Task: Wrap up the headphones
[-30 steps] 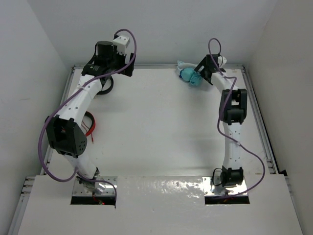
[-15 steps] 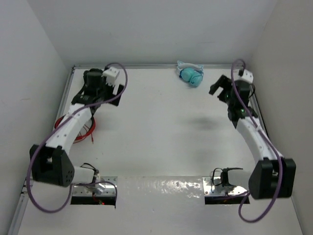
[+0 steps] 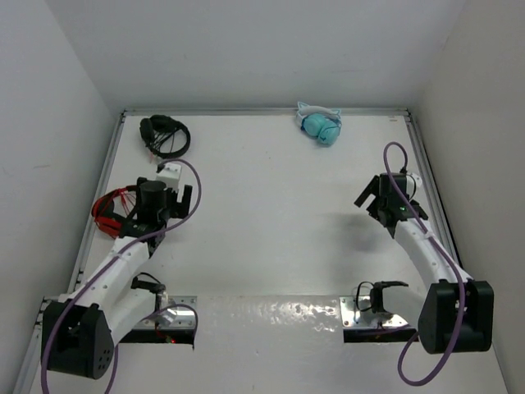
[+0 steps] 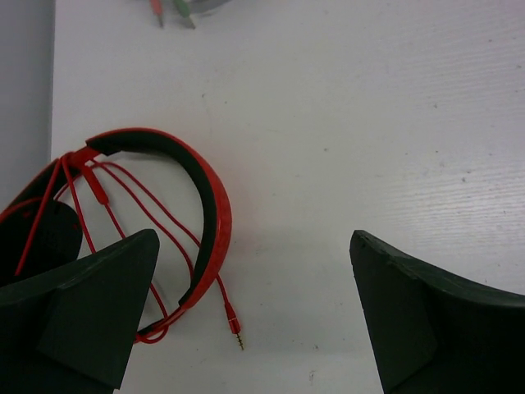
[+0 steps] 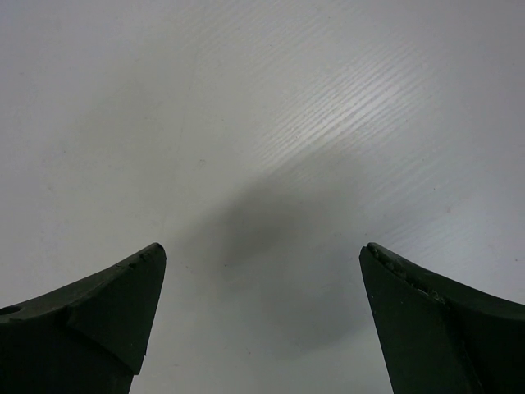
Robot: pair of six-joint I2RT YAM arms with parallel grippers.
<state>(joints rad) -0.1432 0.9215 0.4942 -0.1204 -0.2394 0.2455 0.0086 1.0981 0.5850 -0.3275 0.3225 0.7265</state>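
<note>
Above the table (image 3: 271, 222), from overhead: the headphones (image 3: 320, 125) lie at the far edge, right of centre, well apart from both arms. The left gripper (image 3: 157, 212) hangs beside red headphones (image 3: 115, 209) near the left rail, with black headphones (image 3: 164, 135) in the far-left corner. The right gripper (image 3: 373, 201) hovers by the right rail. Left wrist — fingers spread wide and empty, above the red band and its plug (image 4: 236, 328). Right wrist — fingers wide apart, holding nothing, over white tabletop and a soft shadow.
</note>
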